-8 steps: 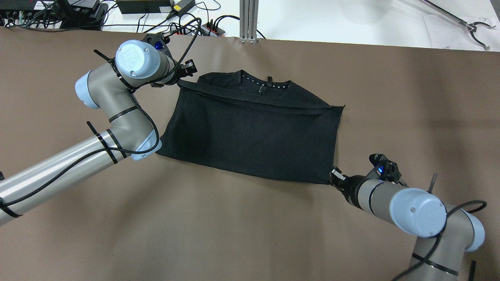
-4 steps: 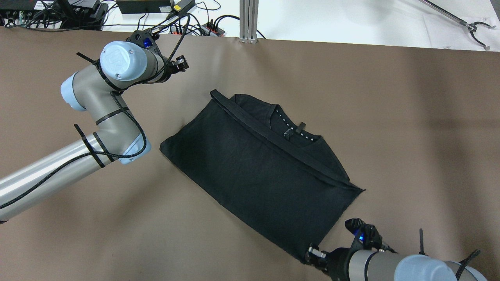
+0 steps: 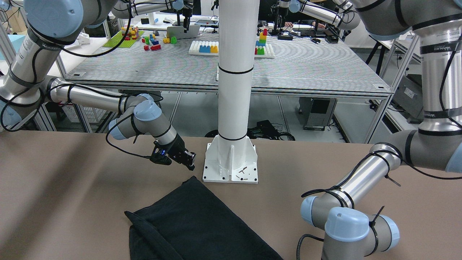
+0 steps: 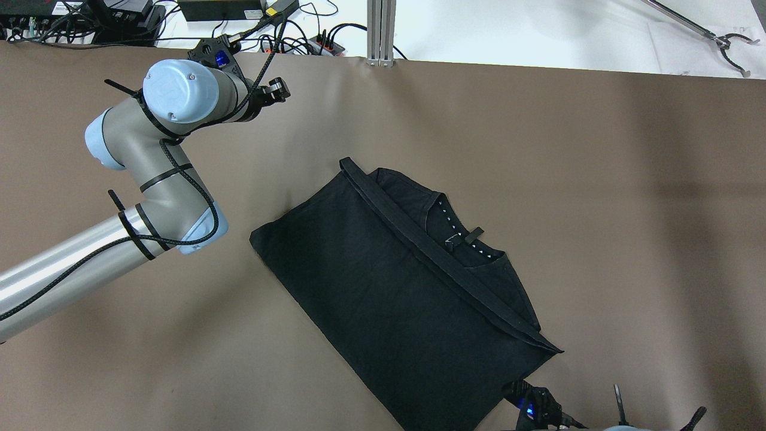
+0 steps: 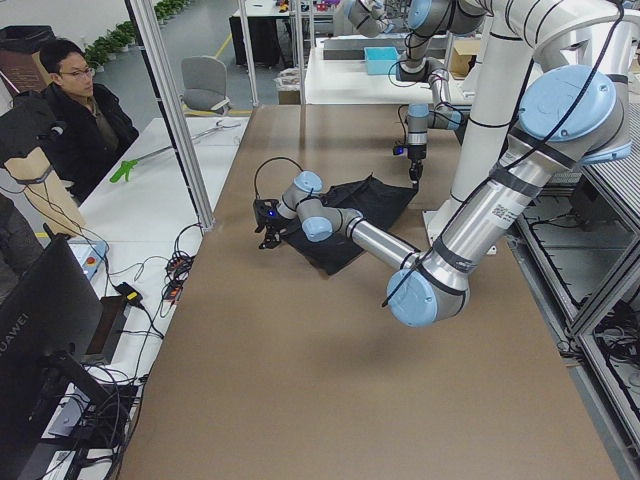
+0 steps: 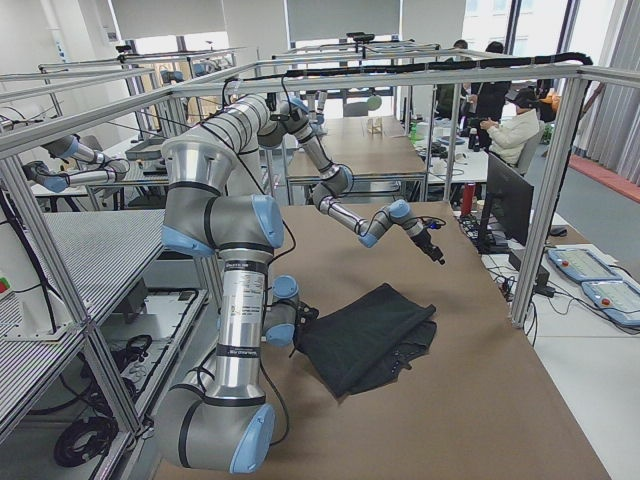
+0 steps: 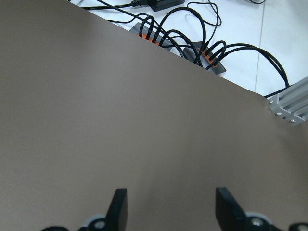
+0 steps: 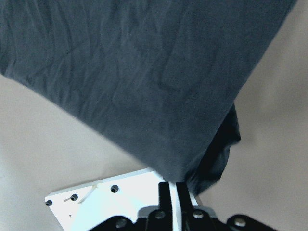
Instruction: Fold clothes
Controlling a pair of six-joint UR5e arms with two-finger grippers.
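Garment (image 3: 195, 220) lay folded on the brown counter (image 3: 72, 187) in the front view, near the white pillar (image 3: 231, 162). Overhead, it sat slanted mid-counter, neckline showing, with the left hand (image 4: 276, 91) well apart from it. At the left wrist, the fingers (image 7: 118, 207) stood wide above the counter. At the right wrist, the right hand (image 8: 172, 190) was narrow, just above the garment's corner.

From my console I see a brown tabletop (image 4: 598, 179) with a white pillar (image 3: 234, 90) bolted at its back edge. Behind it stands a ribbed metal bench (image 3: 306, 68) carrying coloured blocks (image 3: 151, 39). Aluminium posts (image 5: 175, 110) frame the bay, black cables (image 4: 287, 36) trail alongside, and the windows (image 6: 160, 45) are bright.
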